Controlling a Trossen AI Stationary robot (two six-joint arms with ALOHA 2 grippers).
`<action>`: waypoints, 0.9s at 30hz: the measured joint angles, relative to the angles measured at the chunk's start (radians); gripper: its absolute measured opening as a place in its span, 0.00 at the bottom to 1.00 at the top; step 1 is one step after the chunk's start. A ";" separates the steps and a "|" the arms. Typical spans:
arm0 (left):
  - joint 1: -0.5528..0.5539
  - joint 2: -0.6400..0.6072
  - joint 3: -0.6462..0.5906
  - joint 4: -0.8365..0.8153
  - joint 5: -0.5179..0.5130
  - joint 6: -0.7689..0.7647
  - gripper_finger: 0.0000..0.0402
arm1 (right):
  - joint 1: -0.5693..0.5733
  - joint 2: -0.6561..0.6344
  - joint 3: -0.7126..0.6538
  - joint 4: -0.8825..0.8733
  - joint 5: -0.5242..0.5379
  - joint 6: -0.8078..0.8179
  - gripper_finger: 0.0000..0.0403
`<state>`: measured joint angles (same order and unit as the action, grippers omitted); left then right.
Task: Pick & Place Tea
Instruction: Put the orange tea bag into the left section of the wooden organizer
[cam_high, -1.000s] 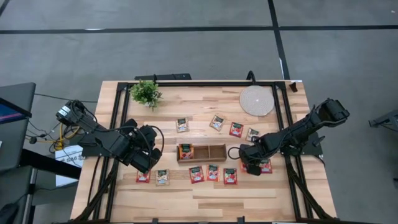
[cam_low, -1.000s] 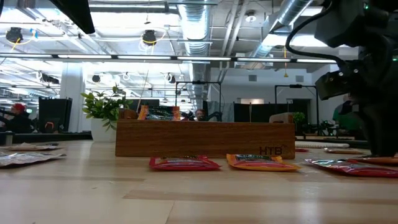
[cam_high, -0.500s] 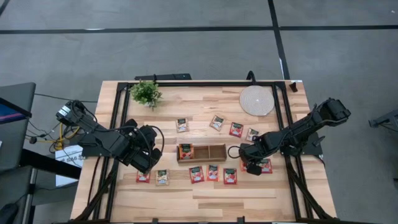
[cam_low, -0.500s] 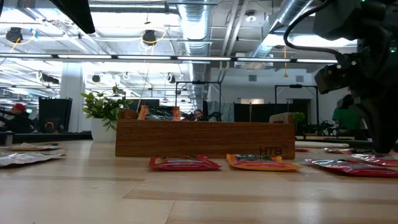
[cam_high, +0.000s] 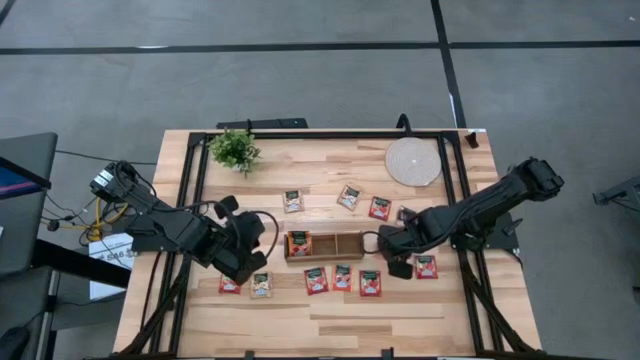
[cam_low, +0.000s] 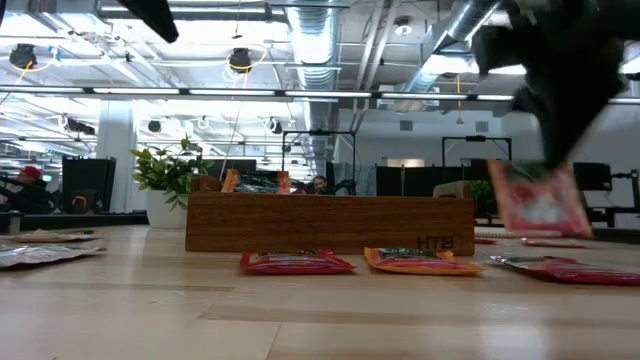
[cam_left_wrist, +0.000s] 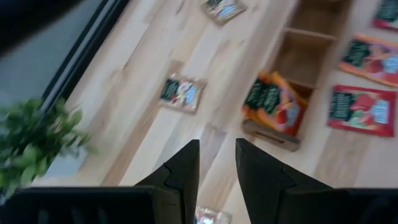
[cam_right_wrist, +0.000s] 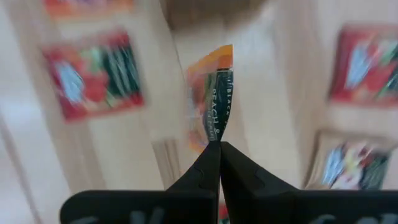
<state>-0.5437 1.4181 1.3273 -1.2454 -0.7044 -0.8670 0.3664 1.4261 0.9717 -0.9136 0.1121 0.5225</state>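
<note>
Right gripper (cam_right_wrist: 214, 146) clamped on a tea sachet (cam_right_wrist: 211, 102), held edge-on off the table, just beside the right end of the wooden tray (cam_high: 325, 244); in the low view the sachet (cam_low: 540, 198) hangs tilted above the tabletop; left gripper (cam_left_wrist: 216, 163) empty, fingers slightly apart, near the tray's left end, above table (cam_high: 330, 310); two sachets lie in the tray's left compartment (cam_high: 298, 243); other sachets scattered around the tray; potted plant (cam_high: 234, 150) at far left corner.

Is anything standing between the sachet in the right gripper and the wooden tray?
Nothing visible does. The right gripper is shut on an orange tea sachet, lifted off the table just beside the long brown wooden three-compartment tray, whose nearest end compartment looks empty.
</note>
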 joint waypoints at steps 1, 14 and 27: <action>0.000 0.000 0.000 0.024 0.000 0.033 0.24 | 0.000 0.000 0.030 -0.002 0.023 -0.008 0.00; 0.070 0.000 0.000 0.305 -0.009 0.369 0.24 | -0.020 0.002 0.336 0.066 0.166 -0.155 0.00; 0.234 0.000 0.000 0.681 0.210 0.655 0.24 | -0.029 0.002 0.364 0.279 0.179 -0.234 0.00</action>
<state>-0.3097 1.4181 1.3273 -0.5648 -0.4943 -0.2120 0.3378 1.4284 1.3357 -0.6346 0.2916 0.2883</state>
